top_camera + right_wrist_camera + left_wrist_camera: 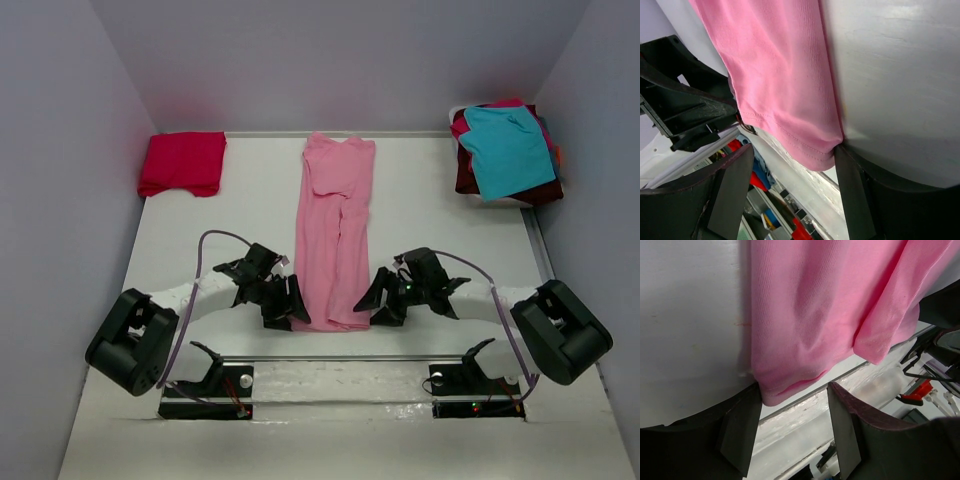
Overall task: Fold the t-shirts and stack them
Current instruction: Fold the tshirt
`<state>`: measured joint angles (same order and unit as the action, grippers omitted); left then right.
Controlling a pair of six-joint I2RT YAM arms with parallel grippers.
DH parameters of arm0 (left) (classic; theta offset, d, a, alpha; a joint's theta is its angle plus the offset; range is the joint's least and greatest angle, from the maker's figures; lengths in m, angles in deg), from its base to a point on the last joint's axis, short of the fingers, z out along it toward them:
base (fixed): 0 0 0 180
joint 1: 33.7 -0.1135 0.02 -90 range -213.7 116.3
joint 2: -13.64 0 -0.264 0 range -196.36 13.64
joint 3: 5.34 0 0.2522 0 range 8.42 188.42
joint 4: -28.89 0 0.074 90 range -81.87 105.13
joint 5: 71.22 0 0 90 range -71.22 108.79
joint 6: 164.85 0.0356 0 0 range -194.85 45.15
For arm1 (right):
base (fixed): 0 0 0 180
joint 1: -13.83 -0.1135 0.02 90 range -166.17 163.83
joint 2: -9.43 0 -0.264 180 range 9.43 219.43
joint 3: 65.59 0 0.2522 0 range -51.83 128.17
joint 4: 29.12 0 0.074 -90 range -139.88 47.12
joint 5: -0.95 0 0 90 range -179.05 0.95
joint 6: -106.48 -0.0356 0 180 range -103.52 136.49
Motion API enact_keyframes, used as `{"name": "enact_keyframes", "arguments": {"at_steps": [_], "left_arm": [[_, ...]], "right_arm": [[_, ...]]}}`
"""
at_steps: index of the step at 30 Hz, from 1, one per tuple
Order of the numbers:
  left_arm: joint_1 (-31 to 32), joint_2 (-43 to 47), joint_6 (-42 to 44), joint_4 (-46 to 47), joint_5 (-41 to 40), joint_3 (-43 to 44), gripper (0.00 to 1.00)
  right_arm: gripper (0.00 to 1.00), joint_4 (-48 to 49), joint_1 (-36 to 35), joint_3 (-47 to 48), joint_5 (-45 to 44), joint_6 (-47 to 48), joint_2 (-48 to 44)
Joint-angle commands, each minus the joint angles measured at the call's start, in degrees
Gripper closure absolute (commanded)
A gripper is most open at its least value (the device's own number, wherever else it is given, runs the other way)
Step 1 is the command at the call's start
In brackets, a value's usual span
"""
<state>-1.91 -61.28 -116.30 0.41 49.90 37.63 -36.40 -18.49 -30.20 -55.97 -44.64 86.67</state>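
Observation:
A light pink t-shirt point(335, 230) lies folded into a long narrow strip down the middle of the table, collar end far and hem end near. My left gripper point(291, 304) sits at its near left corner and my right gripper point(377, 300) at its near right corner. In the left wrist view the jaws point(792, 432) stand wide apart, and the pink hem corner point(771, 390) touches only the left finger point(740, 435). In the right wrist view the gripper point(792, 192) is open too, with the hem corner point(822, 155) against the right finger point(852, 195).
A folded crimson t-shirt point(183, 163) lies at the back left. At the back right is a loose pile with a teal t-shirt point(510, 148) on top of a maroon one point(545, 190). The table's near edge point(380, 357) runs just in front of the pink hem. Walls enclose three sides.

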Motion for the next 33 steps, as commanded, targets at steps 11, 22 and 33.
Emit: {"name": "enact_keyframes", "arguments": {"at_steps": [11,22,33], "left_arm": [[-0.06,-1.37,1.02,0.83,-1.85,-0.38,0.58],[-0.06,-1.55,1.46,1.10,-1.93,-0.73,0.65],[-0.06,-0.41,1.81,0.04,-2.20,-0.82,0.65]], "right_arm": [[0.43,-3.48,0.06,-1.50,-2.93,0.21,-2.69],[0.38,-7.63,0.06,-2.20,-1.26,1.62,-3.32],[0.38,1.43,0.06,-4.40,-1.61,0.13,2.75]]}}
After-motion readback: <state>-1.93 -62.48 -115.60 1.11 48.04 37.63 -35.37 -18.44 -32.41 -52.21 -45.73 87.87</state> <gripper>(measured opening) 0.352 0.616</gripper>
